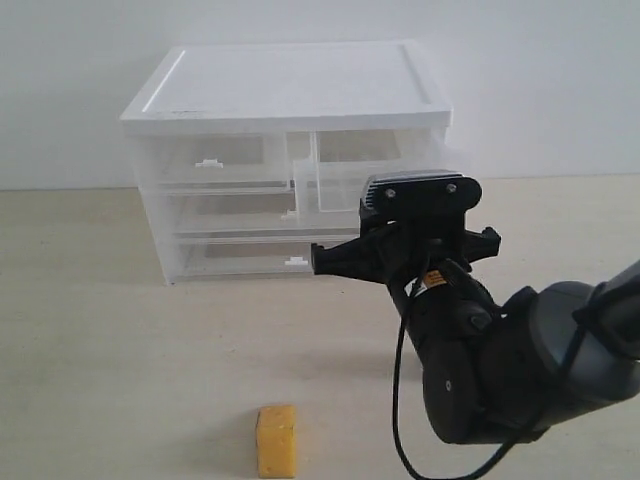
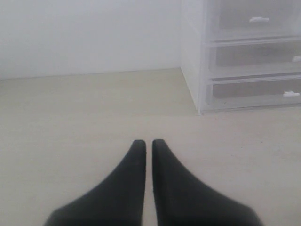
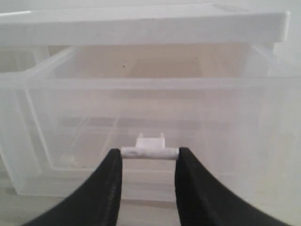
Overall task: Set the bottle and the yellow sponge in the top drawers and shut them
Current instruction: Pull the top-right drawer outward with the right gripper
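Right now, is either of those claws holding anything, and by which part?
The right gripper clamps the pulled-out top drawer by its white tab handle. The left gripper holds nothing.

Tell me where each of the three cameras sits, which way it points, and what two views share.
Exterior view: off the arms, above the table, facing the front of the drawer cabinet; the right arm fills the foreground.
Left wrist view: on the left arm, low over the table, looking past the cabinet's corner; the left fingers, almost touching, show.
Right wrist view: on the right arm, close to the pulled-out top right drawer; the right fingers pinch its tab handle.
Shared: exterior and right wrist views both show that drawer.
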`<move>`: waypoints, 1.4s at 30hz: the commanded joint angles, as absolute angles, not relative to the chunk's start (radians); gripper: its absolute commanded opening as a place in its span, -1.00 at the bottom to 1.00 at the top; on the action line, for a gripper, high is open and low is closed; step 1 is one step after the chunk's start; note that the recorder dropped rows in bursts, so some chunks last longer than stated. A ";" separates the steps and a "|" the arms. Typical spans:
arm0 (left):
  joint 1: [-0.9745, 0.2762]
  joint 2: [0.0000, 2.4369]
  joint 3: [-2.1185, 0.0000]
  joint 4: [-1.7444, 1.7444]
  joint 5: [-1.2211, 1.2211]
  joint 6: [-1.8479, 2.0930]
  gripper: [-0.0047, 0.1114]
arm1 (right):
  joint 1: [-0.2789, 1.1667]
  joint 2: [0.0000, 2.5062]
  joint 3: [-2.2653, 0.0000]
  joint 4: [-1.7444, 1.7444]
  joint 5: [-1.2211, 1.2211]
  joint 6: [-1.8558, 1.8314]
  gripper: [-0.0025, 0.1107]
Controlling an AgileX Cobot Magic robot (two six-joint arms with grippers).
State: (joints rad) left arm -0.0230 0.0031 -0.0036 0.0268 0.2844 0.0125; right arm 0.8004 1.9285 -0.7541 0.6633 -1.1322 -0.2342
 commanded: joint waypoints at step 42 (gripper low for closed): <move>-0.021 0.000 0.000 0.019 0.277 0.016 -0.85 | 0.847 1.431 -0.662 0.678 0.057 -0.682 0.06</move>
